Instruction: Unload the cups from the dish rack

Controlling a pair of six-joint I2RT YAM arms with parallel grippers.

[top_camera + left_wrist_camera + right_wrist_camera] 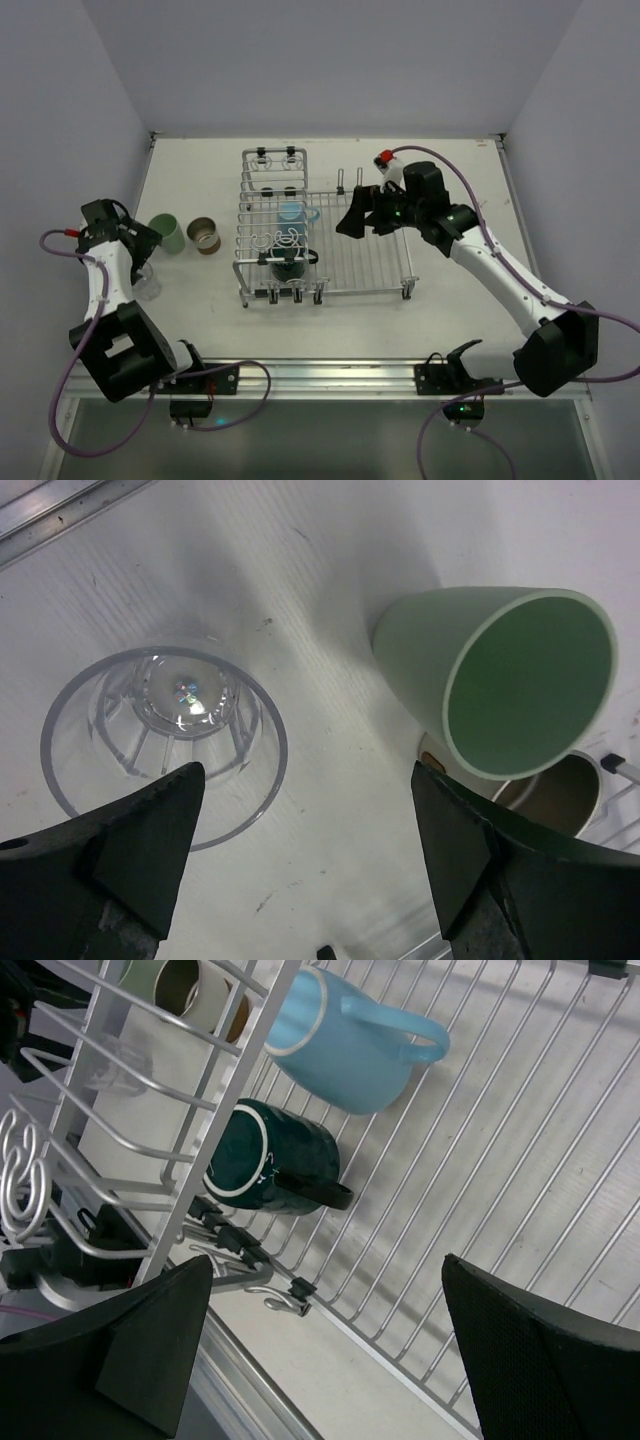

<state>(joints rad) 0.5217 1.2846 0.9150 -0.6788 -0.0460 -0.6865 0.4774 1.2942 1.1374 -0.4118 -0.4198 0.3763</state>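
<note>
Our left gripper [305, 815] gapes empty over the clear glass [165, 740], set on the table [330, 560] near the pale green cup [500, 680] and brown cup [560, 795], while our right gripper [330, 1325], equally wide and empty, faces the light-blue mug [340, 1045] and dark teal mug [275, 1160] left in the dish rack [500, 1150], likely its next picks.

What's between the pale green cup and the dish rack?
The brown cream-lined cup sits between the pale green cup and the dish rack, and nothing else is there. This is clearest in the top external view.
</note>
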